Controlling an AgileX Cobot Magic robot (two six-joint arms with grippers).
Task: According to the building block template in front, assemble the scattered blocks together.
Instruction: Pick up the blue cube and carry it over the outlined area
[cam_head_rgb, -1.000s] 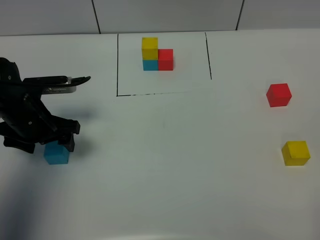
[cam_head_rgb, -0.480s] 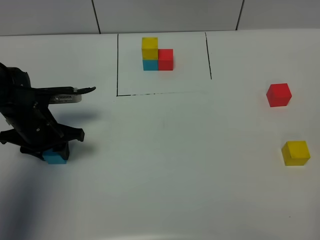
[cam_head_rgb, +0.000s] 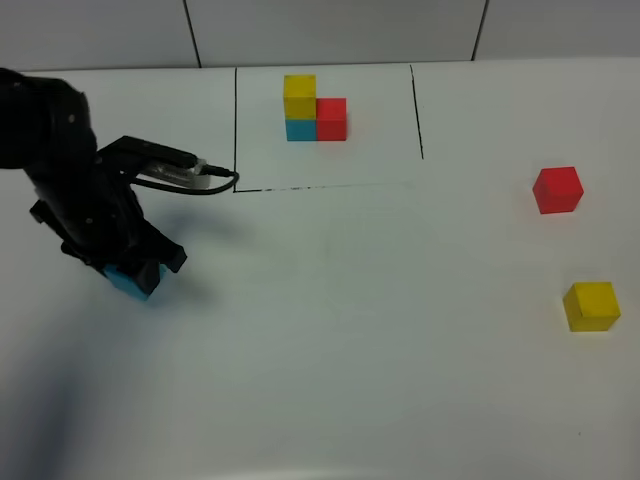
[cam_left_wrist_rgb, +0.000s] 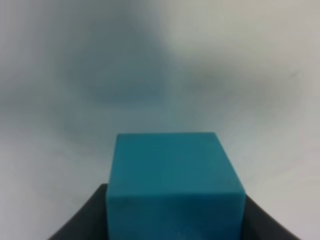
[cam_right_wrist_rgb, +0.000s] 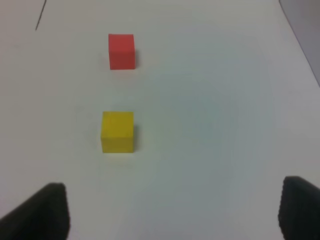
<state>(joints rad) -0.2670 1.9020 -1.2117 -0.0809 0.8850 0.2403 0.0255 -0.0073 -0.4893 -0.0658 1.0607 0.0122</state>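
**Cyan-blue cube clamped and carried by the left arm**

Cyan-blue cube (cam_head_rgb: 131, 284) sits pinched in my left gripper (cam_head_rgb: 140, 268); in the left wrist view its dark fingers (cam_left_wrist_rgb: 82, 222) press both side faces of the block. A second ago that block lay flat on the white table (cam_head_rgb: 350, 340), further toward the near-left corner, with the gripper just coming down over it. Now the arm has shifted slightly inward, and the cube has come with it, turned at an angle. A soft shadow lies apart from it on the surface, so it looks lifted clear. The arm's cable (cam_head_rgb: 215, 183) now reaches the near-left corner of the black outline (cam_head_rgb: 235, 130).

My right gripper (cam_right_wrist_rgb: 170, 212) is spread wide with nothing between its fingers, looking at the red cube (cam_head_rgb: 557, 190) and yellow cube (cam_head_rgb: 591, 306). Both rest on the table's right side, well apart from each other, exactly where they were before. The template (cam_head_rgb: 313, 110) stands unchanged inside the outline at the back.
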